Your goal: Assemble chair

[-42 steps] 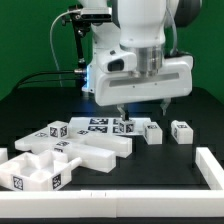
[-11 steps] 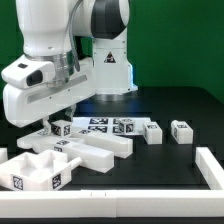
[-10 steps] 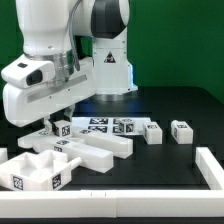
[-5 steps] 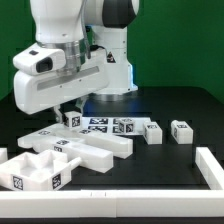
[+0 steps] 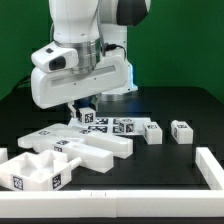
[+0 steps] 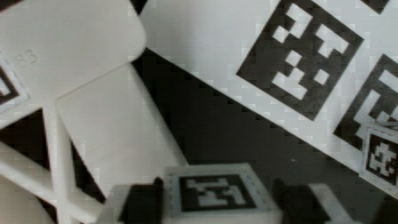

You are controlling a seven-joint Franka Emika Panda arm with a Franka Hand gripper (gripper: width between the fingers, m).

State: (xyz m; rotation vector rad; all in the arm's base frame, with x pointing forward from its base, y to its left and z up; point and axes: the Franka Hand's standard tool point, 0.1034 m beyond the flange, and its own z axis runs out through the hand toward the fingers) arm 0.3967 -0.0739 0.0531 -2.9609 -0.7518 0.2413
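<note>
Pincer (image 5: 84,112) clenching a small tagged white block (image 5: 85,118) between its fingers, holding it low over the black worktop (image 5: 170,165), between the marker board (image 5: 108,125) and the large white chair piece (image 5: 80,150), arm reaching steeply down from above.

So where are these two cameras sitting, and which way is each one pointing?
Exterior view: off the arm, beside the table, looking slightly down across the white chair parts at the robot; the arm and pincer show.
Wrist view: on the wrist, looking down along the pincer at parts below; only its fingertips show.
Shared: the small tagged block held in the pincer.
</note>
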